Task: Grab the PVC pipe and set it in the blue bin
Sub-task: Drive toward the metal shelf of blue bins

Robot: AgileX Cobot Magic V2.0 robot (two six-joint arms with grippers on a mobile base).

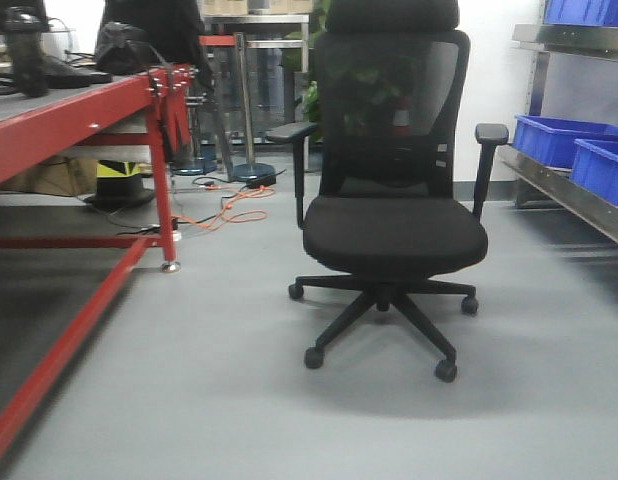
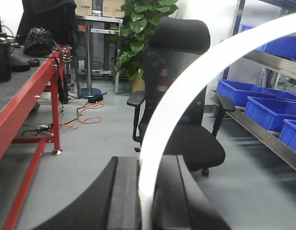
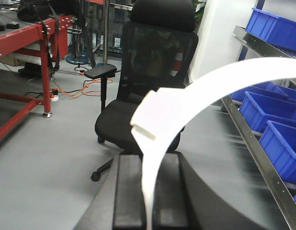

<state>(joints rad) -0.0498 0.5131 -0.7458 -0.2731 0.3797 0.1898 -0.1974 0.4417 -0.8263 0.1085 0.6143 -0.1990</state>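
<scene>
In the left wrist view a white curved PVC pipe arches up and to the right out of my left gripper, whose black pads are shut on its lower end. The right wrist view shows another white arched PVC pipe with a flat blocky tab partway along. My right gripper is shut on the thin lower end of that one. Blue bins sit on the metal shelf to the right. Neither gripper appears in the front view.
A black wheeled office chair stands straight ahead on the grey floor. A red-framed workbench runs along the left, with orange cables on the floor behind it. The metal shelf rail slants along the right.
</scene>
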